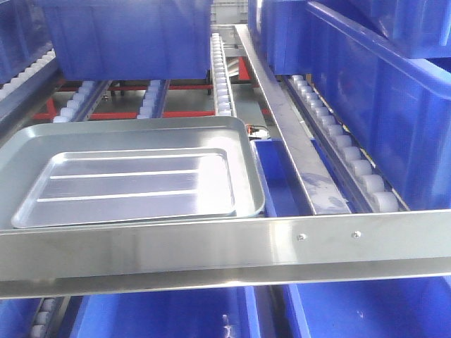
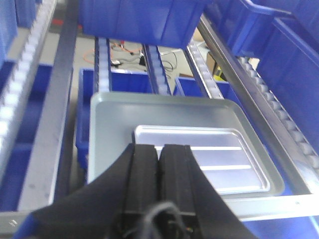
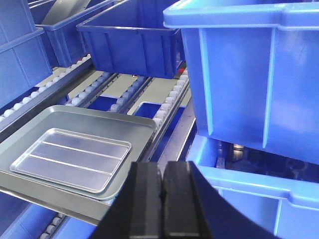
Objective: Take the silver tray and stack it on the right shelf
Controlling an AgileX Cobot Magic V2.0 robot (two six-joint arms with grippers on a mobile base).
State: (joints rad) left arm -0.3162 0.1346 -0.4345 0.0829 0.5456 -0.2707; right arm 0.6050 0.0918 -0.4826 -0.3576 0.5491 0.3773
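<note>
The silver tray [image 1: 134, 186], with two raised ribs on its floor, lies flat on the shelf's roller tracks, just behind the front rail [image 1: 211, 246] that bears two small screws. It also shows in the left wrist view [image 2: 214, 159] and the right wrist view [image 3: 75, 157]. My left gripper [image 2: 160, 147] is shut and empty, hovering above the near edge of the tray. My right gripper [image 3: 161, 165] is shut and empty, to the right of the tray over the rail. Neither gripper shows in the front view.
A blue bin [image 1: 127, 35] sits on the white rollers [image 1: 222, 77] behind the tray. Large blue bins [image 1: 394, 105] fill the right lane, close to my right gripper [image 3: 239, 74]. More blue bins [image 1: 162, 310] stand on the level below.
</note>
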